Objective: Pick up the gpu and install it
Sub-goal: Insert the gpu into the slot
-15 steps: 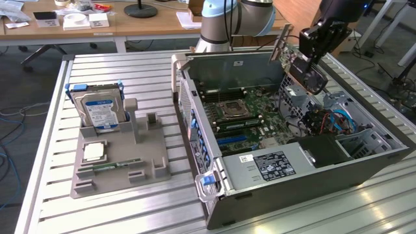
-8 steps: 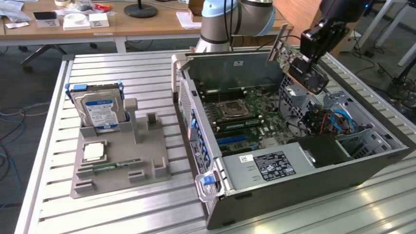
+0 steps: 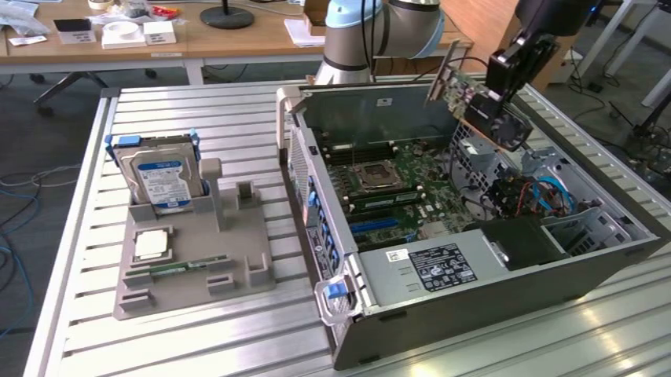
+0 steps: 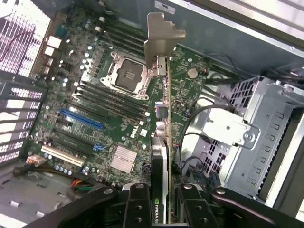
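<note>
We see the gripper clamped on the gpu, holding it tilted in the air above the far corner of an open computer case. From the wrist view the card hangs edge-on between the black fingers, with its silver bracket pointing away over the motherboard. Below it lie the bare processor socket, a blue slot and a white slot. A metal drive cage and loose black cables crowd close beside the card. On the exterior view's left, well apart, a grey holder on the slatted table carries a hard drive and a RAM stick.
</note>
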Robot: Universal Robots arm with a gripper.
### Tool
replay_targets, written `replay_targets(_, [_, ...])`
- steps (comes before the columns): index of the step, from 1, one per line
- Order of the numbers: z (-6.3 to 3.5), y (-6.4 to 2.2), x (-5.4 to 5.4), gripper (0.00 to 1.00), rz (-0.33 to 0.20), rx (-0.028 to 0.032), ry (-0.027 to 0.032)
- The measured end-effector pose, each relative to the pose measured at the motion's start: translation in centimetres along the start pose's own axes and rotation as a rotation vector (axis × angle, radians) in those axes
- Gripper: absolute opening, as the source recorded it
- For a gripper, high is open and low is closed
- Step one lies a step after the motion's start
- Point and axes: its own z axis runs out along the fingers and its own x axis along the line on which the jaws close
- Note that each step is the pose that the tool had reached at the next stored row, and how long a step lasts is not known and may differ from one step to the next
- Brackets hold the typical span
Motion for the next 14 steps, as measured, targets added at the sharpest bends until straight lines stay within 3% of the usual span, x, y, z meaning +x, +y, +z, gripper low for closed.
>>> replay_targets(14, [0.03,0.00,0.00,0.27,-0.193,0.0020,0.0108])
